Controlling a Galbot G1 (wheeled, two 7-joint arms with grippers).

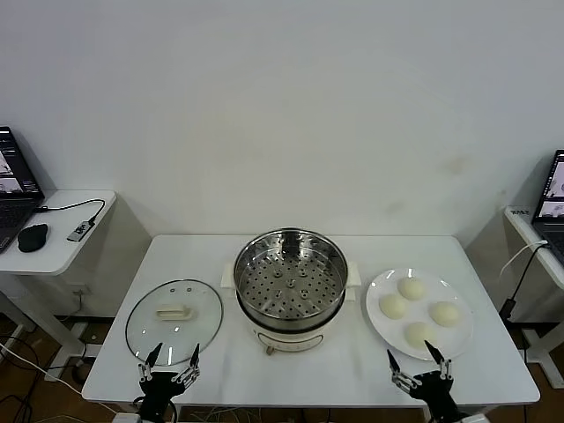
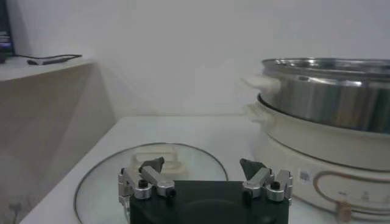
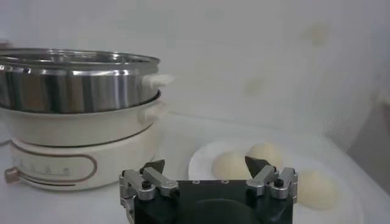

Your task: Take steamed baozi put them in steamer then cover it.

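The steamer (image 1: pixel 290 284) stands open at the table's middle, its perforated tray bare; it also shows in the left wrist view (image 2: pixel 329 115) and the right wrist view (image 3: pixel 79 109). Several cream-white baozi (image 1: pixel 411 287) lie on a white plate (image 1: pixel 379 330) to its right, and some show in the right wrist view (image 3: pixel 231 164). The glass cover (image 1: pixel 174 315) lies flat on the table to its left, handle up, and shows in the left wrist view (image 2: pixel 152 176). My left gripper (image 1: pixel 171 359) is open at the front edge near the cover. My right gripper (image 1: pixel 414 356) is open at the front edge near the plate.
A side desk with a laptop, a mouse (image 1: pixel 33 236) and a cable stands at the far left. Another desk with a laptop (image 1: pixel 552 198) stands at the far right. A white wall is behind the table.
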